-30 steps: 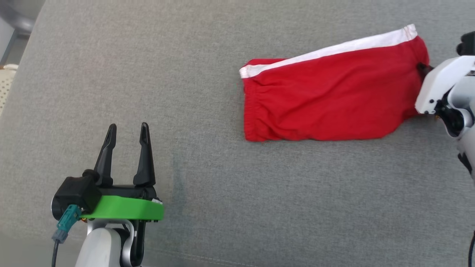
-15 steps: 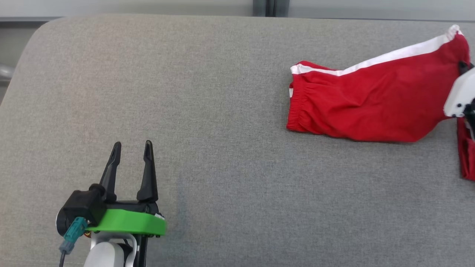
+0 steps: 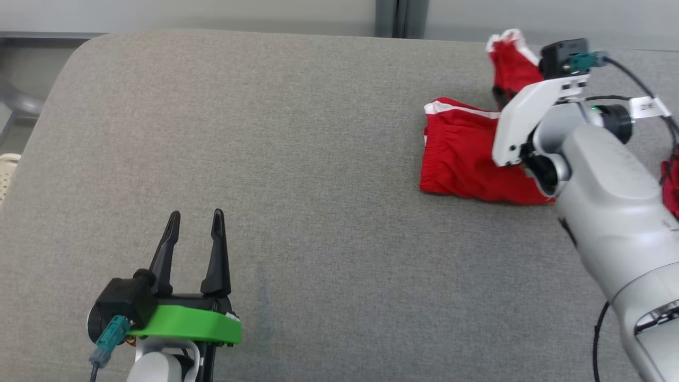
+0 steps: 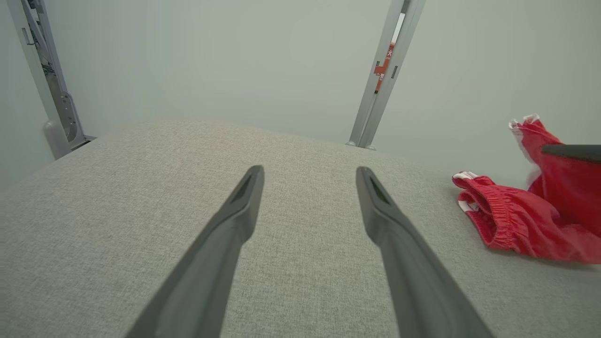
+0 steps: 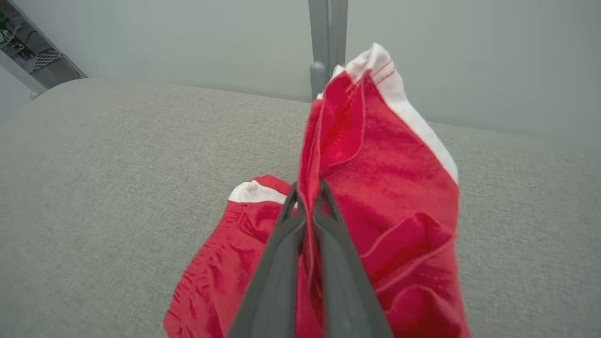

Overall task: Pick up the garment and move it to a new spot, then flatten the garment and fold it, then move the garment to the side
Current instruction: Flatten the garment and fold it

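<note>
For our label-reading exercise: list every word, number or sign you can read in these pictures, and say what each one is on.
None can be read.
White tag on the cable: dark print, too blurred.
Orange sticker on the grey post: marks too small.
The red garment shows no print.

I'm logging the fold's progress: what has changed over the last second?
The right end effector, shut on one end of the red garment, has lifted that end off the grey cushion and carried it leftward, so the garment no longer lies stretched flat. Its other end stays on the cushion. The left end effector stays open and idle.
</note>
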You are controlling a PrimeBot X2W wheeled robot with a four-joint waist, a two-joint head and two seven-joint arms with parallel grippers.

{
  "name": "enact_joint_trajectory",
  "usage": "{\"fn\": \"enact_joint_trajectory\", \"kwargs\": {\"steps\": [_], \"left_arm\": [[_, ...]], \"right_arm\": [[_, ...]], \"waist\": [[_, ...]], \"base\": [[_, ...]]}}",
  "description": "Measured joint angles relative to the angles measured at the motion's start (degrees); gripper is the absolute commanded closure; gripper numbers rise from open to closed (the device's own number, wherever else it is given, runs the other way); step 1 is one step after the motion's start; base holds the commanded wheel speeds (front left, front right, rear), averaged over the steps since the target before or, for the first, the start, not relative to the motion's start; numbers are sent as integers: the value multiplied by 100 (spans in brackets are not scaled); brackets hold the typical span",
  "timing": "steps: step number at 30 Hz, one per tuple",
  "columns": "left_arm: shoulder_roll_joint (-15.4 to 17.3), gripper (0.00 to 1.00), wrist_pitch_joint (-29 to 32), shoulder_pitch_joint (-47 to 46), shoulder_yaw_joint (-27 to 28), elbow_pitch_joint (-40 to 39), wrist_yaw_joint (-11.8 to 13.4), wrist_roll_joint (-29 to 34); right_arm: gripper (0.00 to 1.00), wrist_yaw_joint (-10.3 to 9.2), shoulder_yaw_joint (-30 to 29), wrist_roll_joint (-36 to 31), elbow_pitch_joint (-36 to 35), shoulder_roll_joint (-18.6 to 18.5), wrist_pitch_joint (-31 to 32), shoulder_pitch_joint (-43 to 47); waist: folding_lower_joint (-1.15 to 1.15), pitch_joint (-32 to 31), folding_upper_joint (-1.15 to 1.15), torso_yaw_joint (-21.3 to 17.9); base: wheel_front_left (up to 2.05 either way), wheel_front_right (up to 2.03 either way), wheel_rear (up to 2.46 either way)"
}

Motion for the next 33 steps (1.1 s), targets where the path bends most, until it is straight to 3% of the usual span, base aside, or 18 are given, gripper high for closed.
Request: {"fn": "enact_joint_trajectory", "kwargs": {"steps": [10,11,12,16,21,25,28,30,31,33], "left_arm": [[0,0,0,-69,-112,0,54,-148],[0,0,0,-74,-120,0,58,-149],[0,0,0,-76,-126,0,60,-152],[0,0,0,-78,-110,8,78,-157],[0,0,0,-70,-18,7,97,-138],[0,0,0,-68,41,9,82,-94],[0,0,0,-69,18,18,67,-90],[0,0,0,-73,-16,9,52,-90],[0,0,0,-76,-32,3,51,-90],[0,0,0,-97,-62,-2,47,-90]], "right_arm": [[100,0,124,-254,-7,506,481,205],[54,0,118,-255,-7,526,487,230],[0,0,99,-250,-11,553,502,260],[0,0,-5,-36,-332,628,460,350],[0,0,-172,779,-1307,661,660,481],[0,0,-432,916,-1892,116,868,515],[0,-4,-690,512,-1856,-405,1031,619],[55,-4,-868,283,-1745,-575,1111,629],[95,-4,-937,143,-1677,-631,1171,630],[100,-4,-1023,-63,-1557,-690,1270,648]], "waist": [[0,157,0,223],[0,168,0,236],[0,181,0,251],[0,183,0,254],[0,132,0,157],[0,85,0,37],[0,61,0,-49],[0,71,0,-74],[0,88,0,-77],[0,133,0,-69]], "base": [[0,0,0],[0,0,0],[0,0,0],[0,0,0],[0,0,0],[0,0,0],[0,0,0],[0,0,0],[0,0,0],[0,0,0]]}}
